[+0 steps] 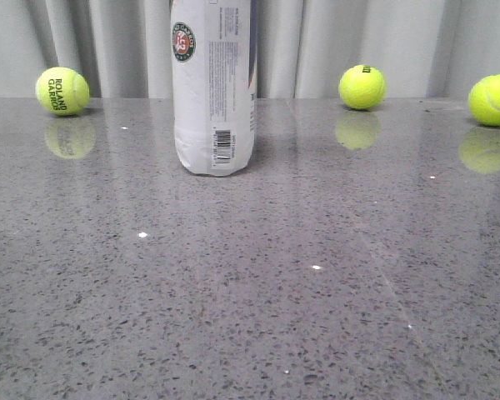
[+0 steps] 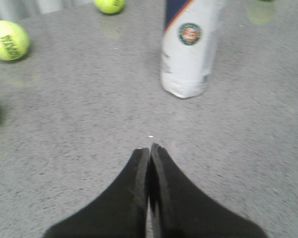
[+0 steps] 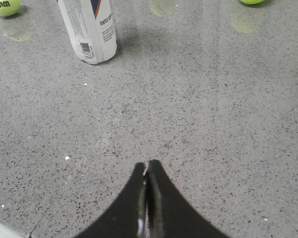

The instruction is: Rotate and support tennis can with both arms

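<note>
Tennis can (image 1: 213, 87) work starts from the grippers, and both are empty. The left gripper (image 2: 149, 148) has its two black fingers pressed together, tips meeting over bare table; the right gripper (image 3: 147, 163) is closed the same way, with nothing between its fingers.

From the left fingertips the can (image 2: 189, 49) stands toward one o'clock, near but clearly apart. From the right fingertips it (image 3: 88, 30) lies toward eleven o'clock and looks farther off, so the left arm is probably the nearer one.

The can stands upright on the grey speckled table (image 1: 258, 283), long axis vertical, its top cut off by the front view's edge, barcode facing the camera. So it sits between the two arms, ahead of both.

Three tennis balls rest beyond it: the Roland Garros ball (image 1: 62, 90) at ten o'clock from its base, the Wilson ball (image 1: 362, 87) and another ball (image 1: 493, 99) toward two o'clock.
</note>
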Controlling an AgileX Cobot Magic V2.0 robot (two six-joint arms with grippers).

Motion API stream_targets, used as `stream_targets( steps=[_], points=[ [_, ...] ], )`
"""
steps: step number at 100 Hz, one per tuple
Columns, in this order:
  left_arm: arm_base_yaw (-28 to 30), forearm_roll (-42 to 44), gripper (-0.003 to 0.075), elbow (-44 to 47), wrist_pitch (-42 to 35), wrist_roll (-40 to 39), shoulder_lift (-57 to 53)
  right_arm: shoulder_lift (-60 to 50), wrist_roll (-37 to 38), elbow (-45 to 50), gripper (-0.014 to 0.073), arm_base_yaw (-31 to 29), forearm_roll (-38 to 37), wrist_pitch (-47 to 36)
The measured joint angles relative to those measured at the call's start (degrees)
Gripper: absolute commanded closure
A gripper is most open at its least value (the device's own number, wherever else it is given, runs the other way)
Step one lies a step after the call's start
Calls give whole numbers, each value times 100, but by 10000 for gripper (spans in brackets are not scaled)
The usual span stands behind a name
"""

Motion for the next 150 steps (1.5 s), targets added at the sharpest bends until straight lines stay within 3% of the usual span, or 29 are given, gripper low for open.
stream_targets(
  steps=[41,79,112,150],
  points=[
    [1239,0,740,1380,-1868,-4,-878,0,0,0,603,0,0,0],
    [1922,0,740,2769,-2706,-13,-2012,0,0,0,603,0,0,0],
    [2080,-11,740,4028,-3431,-13,-3081,0,0,0,603,0,0,0],
    [2080,-11,740,4036,-3509,-13,-3459,0,0,0,603,0,0,0]
  ],
)
